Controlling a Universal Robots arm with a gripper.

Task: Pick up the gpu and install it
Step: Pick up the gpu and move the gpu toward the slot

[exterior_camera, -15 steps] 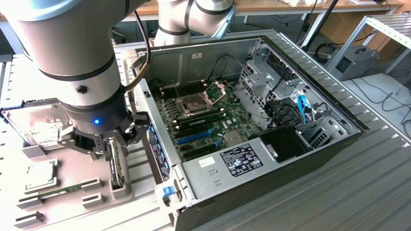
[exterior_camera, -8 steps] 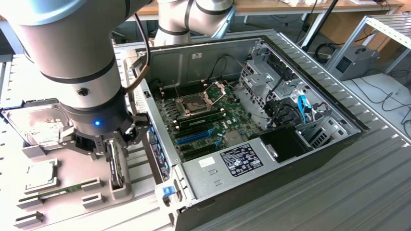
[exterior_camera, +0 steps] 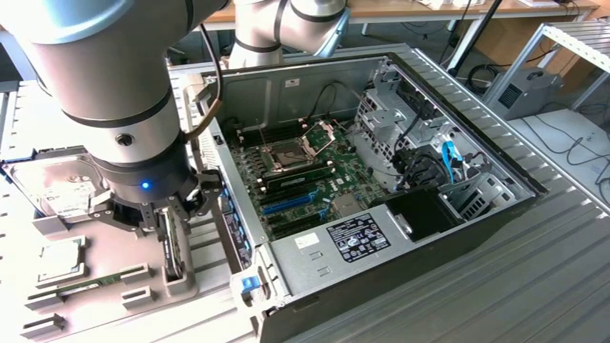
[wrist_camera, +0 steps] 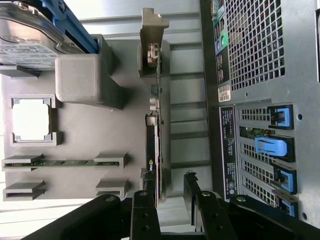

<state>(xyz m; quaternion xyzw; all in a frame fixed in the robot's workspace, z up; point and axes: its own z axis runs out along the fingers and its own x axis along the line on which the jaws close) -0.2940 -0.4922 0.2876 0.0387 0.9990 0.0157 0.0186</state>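
The gpu [wrist_camera: 154, 125] is a thin dark card standing on edge in a slot of the grey holder tray [wrist_camera: 95, 132], its metal bracket at the far end. My gripper [wrist_camera: 167, 205] is open and straddles the card's near end. One finger sits close against the card; the other stands apart from it. In the exterior view the gripper [exterior_camera: 164, 227] hangs straight down over the gpu [exterior_camera: 173, 250], to the exterior view's left of the open computer case [exterior_camera: 458, 214]. Blue expansion slots [exterior_camera: 286, 205] show on the motherboard.
On the tray lie a silver hard drive [exterior_camera: 57, 187], a processor chip [exterior_camera: 59, 261] and a green memory stick [exterior_camera: 91, 284]. The case's rear panel, with blue slot latches [wrist_camera: 272, 146], stands right beside the gpu. Cables and drive cages fill the case's far side.
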